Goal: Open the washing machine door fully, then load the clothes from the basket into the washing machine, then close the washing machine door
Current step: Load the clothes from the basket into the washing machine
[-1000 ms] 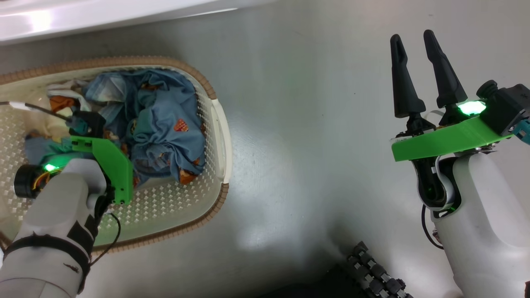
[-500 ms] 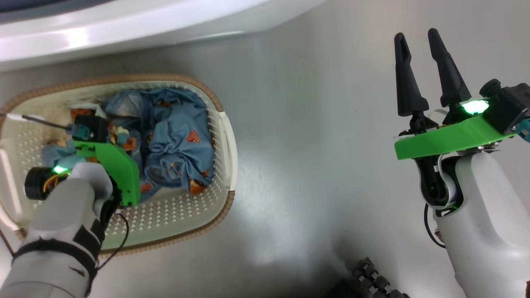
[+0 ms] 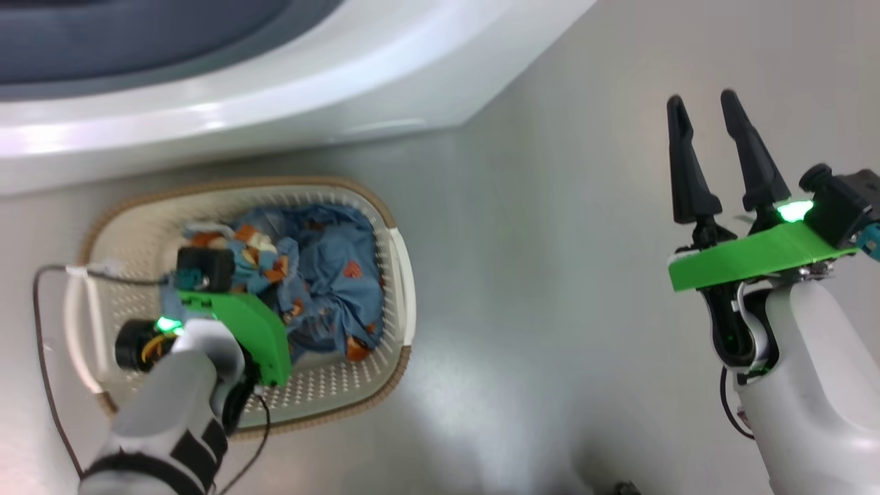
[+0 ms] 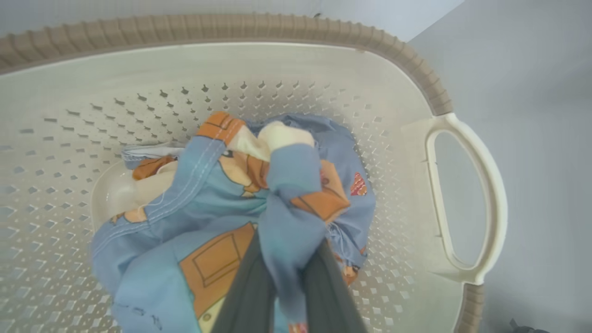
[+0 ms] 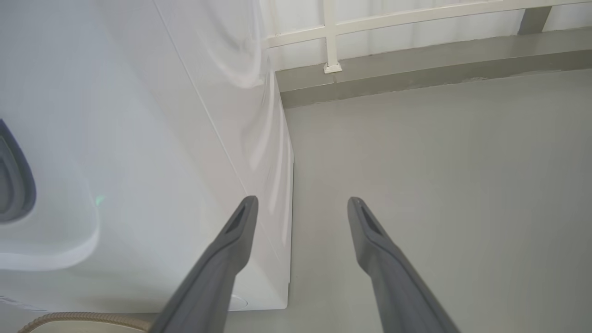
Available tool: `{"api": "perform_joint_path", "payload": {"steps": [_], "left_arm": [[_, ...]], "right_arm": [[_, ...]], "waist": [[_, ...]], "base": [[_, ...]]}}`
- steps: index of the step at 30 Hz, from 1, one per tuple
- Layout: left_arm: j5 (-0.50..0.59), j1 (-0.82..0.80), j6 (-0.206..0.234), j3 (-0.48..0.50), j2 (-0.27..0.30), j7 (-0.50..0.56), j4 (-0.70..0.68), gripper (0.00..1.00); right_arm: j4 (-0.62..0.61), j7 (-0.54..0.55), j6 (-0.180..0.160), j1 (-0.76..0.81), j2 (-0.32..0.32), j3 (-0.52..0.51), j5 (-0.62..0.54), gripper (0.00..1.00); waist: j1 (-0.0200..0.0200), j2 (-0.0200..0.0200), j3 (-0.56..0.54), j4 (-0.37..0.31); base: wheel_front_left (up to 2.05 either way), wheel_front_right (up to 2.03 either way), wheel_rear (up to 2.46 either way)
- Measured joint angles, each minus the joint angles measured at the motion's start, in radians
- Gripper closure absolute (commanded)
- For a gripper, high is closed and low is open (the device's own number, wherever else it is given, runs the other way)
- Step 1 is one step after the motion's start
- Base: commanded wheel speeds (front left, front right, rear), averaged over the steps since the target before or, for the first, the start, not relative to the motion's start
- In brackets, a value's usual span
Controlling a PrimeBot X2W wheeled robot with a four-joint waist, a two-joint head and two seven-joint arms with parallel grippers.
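Observation:
The cream basket stands on the floor in front of the white washing machine. Light-blue clothes with orange figures lie bunched inside it. My left arm reaches down into the basket, its green wrist mount covering the fingers. In the left wrist view my left gripper is shut on a pulled-up fold of the clothes, above the basket's perforated wall. My right gripper hangs open over bare floor to the right, holding nothing. The washing machine door is out of view.
The washer's dark grey opening edge shows at the top left. Its white front and right corner stand beside my right gripper, with grey floor and a white railing beyond. A black cable loops by the basket.
The head camera has moved: the basket looks smaller and lower, and more of the washer shows. My left gripper stays shut on the cloth, with a bunch gathered under it. The right gripper stays open.

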Motion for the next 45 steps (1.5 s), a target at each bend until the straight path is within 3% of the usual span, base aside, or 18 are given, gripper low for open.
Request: {"api": "perform_joint_path", "payload": {"steps": [16, 27, 45], "left_arm": [[-0.161, 0.184, 0.0, -0.077, 0.04, -0.171, -0.187, 1.0], [-0.18, 0.269, 0.0, -0.036, 0.052, -0.2, -0.336, 1.0], [-0.047, 0.462, 0.112, 0.118, 0.073, -0.2, -0.77, 1.0]], "right_arm": [[0.051, 0.0, 0.0, 0.128, -0.052, -0.003, 0.025, 0.0], [0.069, 0.0, 0.0, 0.193, -0.071, -0.003, 0.038, 0.0], [0.085, 0.0, 0.0, 0.292, -0.109, -0.017, 0.06, 0.0]], "waist": [[-0.0002, 0.0001, -0.261, 0.063], [0.0, 0.0, -0.418, 0.113], [0.0, 0.0, -0.6, 0.171]], "base": [[0.0, 0.0, 0.0], [0.0, 0.0, 0.0], [0.0, 0.0, 0.0]]}}
